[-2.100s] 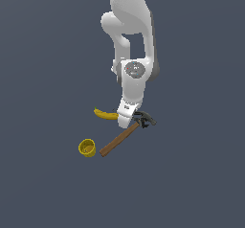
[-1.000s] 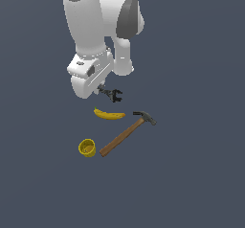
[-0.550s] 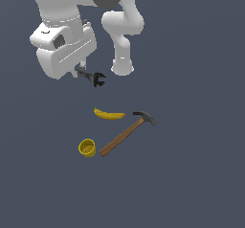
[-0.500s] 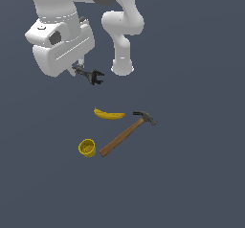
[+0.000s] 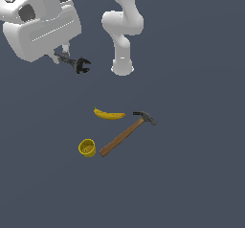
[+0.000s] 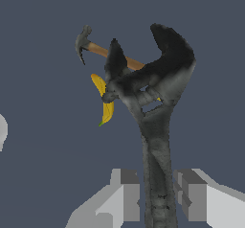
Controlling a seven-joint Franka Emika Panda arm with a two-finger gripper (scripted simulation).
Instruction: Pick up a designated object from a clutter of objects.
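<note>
We see a flat, uniform dark grey-blue ground [image 5: 191,174] that fills both views, with no seam, wall or horizon to tell floor from backdrop. On it lie a yellow banana [image 5: 109,114], a wooden-handled hammer [image 5: 127,132] with its dark head toward the exterior view's right, and a small yellow cup [image 5: 87,148] just beside the hammer's handle end. The banana sits near the hammer's head end, apart from it.

The dark wrench-like tool [image 5: 75,63] is up off the ground, well apart from the other three things, at the exterior view's upper left. In the wrist view the gripper [image 6: 158,196] is clenched on the tool's shaft, a grey finger [image 6: 127,193] pressed on either side, and the C-shaped claw end points away from the hand.

We can barely see the fingers in the exterior view; the arm's large white body [image 5: 40,26] mostly covers them and runs off the frame's top and left edges. In the wrist view the tool's lower shaft is cut off by the frame, its claw covers most of the hammer's handle and part of the banana, and only a tiny yellow bit of the cup shows. A pale blur at that frame's edge is too little to identify.
</note>
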